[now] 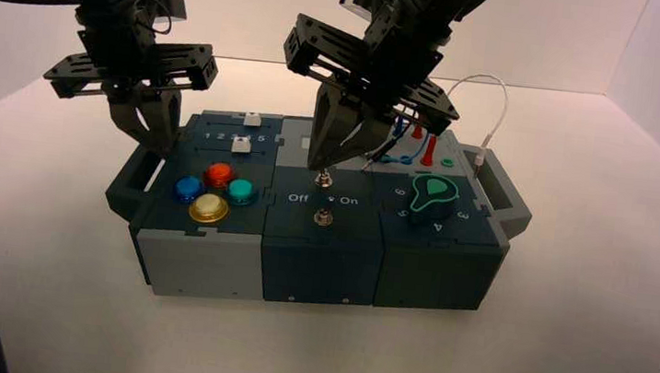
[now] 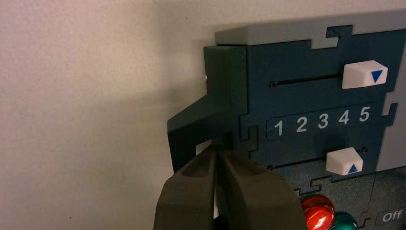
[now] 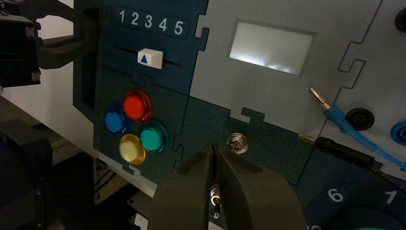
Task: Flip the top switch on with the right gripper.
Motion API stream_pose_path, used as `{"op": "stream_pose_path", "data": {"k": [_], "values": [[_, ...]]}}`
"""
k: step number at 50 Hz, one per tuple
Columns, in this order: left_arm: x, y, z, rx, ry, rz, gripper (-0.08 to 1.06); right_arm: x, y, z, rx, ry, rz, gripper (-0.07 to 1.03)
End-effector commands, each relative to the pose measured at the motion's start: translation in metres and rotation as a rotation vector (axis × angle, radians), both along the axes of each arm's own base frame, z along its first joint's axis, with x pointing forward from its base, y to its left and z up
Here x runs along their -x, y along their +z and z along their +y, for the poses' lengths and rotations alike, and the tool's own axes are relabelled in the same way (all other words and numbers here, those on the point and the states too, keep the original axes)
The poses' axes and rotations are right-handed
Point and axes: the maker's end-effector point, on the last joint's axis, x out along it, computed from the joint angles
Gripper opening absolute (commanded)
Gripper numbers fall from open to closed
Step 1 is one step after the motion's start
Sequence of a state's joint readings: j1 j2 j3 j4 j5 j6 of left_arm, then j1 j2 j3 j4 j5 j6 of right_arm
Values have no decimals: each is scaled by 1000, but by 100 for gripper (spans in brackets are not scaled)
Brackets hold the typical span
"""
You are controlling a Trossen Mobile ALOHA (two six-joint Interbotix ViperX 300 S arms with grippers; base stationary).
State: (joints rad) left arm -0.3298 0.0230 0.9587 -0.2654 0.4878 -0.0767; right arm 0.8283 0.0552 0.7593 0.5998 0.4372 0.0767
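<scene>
See small silver metal top switch [image 3: 237, 143] on dark middle panel, between pale rectangular display [image 3: 272, 48] and 2nd silver toggle [image 3: 215, 195]. Note black right gripper [image 3: 214, 146] just beside top switch, closed, 2 fingertips together, holding nothing. Farther out, list cluster of 4 round buttons, red [image 3: 137, 105], blue [image 3: 116, 119], green [image 3: 153, 137], yellow [image 3: 131, 149], then white slider [image 3: 150, 58] under digits 1 to 5. Log black left gripper [image 1: 163, 152] idle by box's left handle [image 1: 130, 182], closed.
</scene>
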Motion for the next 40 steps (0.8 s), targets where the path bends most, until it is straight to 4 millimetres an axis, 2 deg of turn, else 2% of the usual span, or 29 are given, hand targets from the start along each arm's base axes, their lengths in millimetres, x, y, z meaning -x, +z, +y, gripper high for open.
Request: {"op": "stream_pose_path", "data": {"k": [1, 22, 34, 40], "values": [[-2, -8, 1, -17, -50, -6, -3, -9, 0, -7, 2, -32, -12, -2], [-1, -8, 1, -18, -49, -3, -3, -11, -10, -24, 26, -68, -2, -2], [-2, -9, 1, -19, -52, -2, -3, -11, -11, -24, 27, -69, -6, -2], [-2, -9, 1, -19, -50, -2, -3, -12, -2, -18, 5, -61, -22, -2]]}}
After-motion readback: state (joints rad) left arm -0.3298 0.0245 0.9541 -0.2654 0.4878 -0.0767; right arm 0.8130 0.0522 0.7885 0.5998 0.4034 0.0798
